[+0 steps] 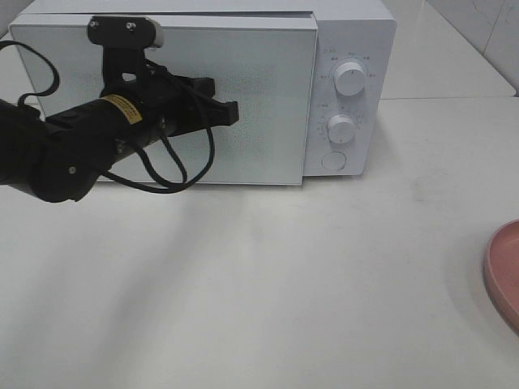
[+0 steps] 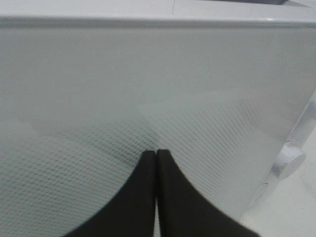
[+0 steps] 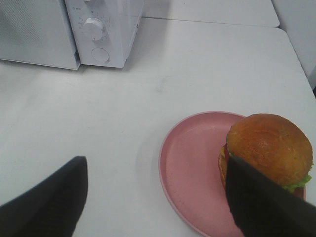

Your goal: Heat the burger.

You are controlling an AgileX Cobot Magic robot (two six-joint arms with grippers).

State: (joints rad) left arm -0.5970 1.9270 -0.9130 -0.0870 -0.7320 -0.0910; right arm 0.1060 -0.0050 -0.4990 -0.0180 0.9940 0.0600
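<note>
Two arms shared the job, though only the left gripper (image 1: 229, 112) showed from the high camera, its jaws pinched together with nothing between them, tip against the microwave (image 1: 357, 49) door (image 1: 268, 97). Far off to its right, a sliver of the pink plate (image 1: 504, 271) peeked in at the table edge.

From the left wrist, the closed fingertips (image 2: 156, 163) sat right at the door's dotted panel. Whether the door was fully latched could not be told; a blunt tip could skid across that smooth face instead of moving it.

From the right wrist, the right gripper (image 3: 153, 197) stood wide and empty above the plate. The burger (image 3: 269, 148) sat on the plate, partly behind one finger (image 3: 261, 202), off-centre near the rim. A lopsided squeeze might shear the bun off its filling or tip the plate.
</note>
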